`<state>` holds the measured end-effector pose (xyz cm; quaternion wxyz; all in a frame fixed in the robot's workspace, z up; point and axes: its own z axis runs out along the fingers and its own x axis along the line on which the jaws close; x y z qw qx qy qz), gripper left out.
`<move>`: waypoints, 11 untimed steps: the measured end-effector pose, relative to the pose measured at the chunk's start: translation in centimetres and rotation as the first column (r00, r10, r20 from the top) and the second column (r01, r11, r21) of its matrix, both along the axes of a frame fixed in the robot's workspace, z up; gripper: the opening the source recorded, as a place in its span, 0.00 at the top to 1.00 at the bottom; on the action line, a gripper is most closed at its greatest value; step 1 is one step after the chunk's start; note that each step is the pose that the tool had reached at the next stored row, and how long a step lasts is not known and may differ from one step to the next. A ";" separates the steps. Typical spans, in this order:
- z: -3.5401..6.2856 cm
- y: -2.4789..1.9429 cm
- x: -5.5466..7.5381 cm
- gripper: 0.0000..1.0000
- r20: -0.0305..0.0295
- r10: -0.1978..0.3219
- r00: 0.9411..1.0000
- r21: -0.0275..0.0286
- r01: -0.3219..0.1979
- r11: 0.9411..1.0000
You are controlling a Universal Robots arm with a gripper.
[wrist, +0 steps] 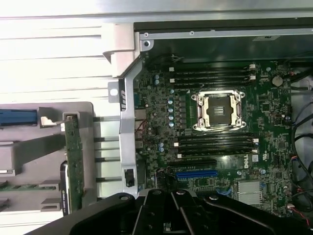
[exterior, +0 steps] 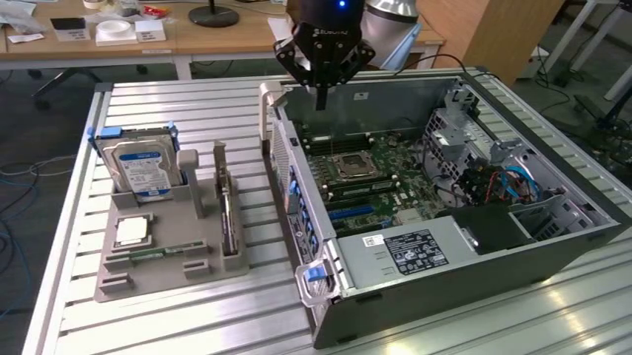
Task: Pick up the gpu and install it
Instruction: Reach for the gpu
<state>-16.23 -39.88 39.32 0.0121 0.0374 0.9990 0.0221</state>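
Exterior view: the gpu (exterior: 229,216) is standing on edge in a narrow slot of the grey holder (exterior: 148,285) on the bench (exterior: 148,325), just beside the holder's upright wall. The jaws are sitting fully shut, gripping nothing, hanging over the open case (exterior: 445,281), well apart from the card. My worry: that slot is leaving hardly any room, so a slightly off approach is risking a jaw clipping the holder or tipping the card. The case's side wall is also standing between them, so a low carry could be snagging it.
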 end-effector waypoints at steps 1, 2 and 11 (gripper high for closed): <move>0.00 0.00 -0.2 0.89 0.000 0.000 1.000 0.000 0.000 1.000; 0.00 0.00 -0.3 0.89 0.000 0.000 1.000 0.000 0.000 1.000; 0.00 0.00 -1.8 0.89 0.000 0.000 1.000 0.000 0.000 1.000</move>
